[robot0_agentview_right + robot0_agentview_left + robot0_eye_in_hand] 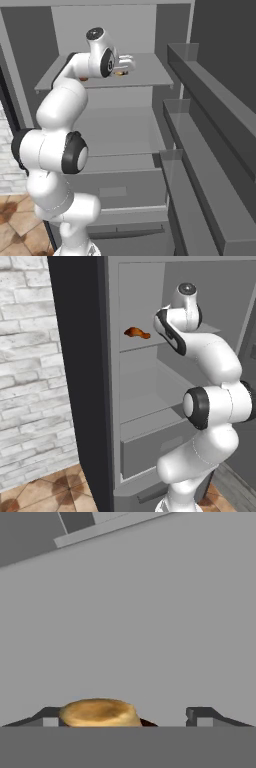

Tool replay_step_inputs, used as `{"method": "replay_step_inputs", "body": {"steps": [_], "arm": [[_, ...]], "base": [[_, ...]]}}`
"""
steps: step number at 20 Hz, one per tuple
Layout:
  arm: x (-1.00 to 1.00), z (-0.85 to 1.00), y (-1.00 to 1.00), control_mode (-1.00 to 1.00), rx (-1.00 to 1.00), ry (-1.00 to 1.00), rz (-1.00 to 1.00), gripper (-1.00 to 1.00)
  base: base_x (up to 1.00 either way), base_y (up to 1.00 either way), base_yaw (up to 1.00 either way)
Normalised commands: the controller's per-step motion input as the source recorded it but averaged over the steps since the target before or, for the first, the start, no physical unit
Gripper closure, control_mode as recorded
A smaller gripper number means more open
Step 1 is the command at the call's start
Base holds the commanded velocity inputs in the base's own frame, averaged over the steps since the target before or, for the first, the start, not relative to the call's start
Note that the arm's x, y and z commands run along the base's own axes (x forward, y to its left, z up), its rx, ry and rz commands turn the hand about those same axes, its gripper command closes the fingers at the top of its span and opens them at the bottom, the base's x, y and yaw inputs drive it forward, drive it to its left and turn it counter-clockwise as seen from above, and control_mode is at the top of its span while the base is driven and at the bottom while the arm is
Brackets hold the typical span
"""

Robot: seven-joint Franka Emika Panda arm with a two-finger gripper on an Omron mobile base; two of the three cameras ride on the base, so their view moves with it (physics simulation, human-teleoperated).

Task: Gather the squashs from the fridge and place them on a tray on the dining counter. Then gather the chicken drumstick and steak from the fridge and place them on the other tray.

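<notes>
The fridge (80, 381) stands open, and my arm reaches onto its top shelf (150, 75). The steak (98, 712), a rounded lump with a tan top and a dark red edge, lies on that shelf between my fingertips. My gripper (120, 716) is open around it: the left finger (47, 717) is close beside the lump, and the right finger (200, 714) stands apart from it. From the right base view the gripper (127, 64) hovers just over the steak (120, 73). The chicken drumstick (136, 332), orange-brown and tapering, lies on the same shelf, left of my wrist.
Bare grey shelves and a drawer (150, 453) sit below the top shelf. The open door's shelves (210, 165) run along the right. A white brick wall (25, 381) and a tiled floor (45, 491) lie left of the fridge.
</notes>
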Motion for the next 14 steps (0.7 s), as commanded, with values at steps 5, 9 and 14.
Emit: {"method": "replay_step_inputs", "body": {"steps": [5, 9, 14], "arm": [[0.00, -0.14, 0.00, -1.00, 0.00, 0.00, 0.00, 1.00], [-0.07, -0.01, 0.00, -1.00, 0.00, 0.00, 0.00, 1.00], [-0.32, 0.07, 0.00, -1.00, 0.00, -0.07, 0.00, 1.00]], "base": [[0.00, 0.00, 0.00], [0.00, 0.00, 0.00], [0.00, 0.00, 0.00]]}}
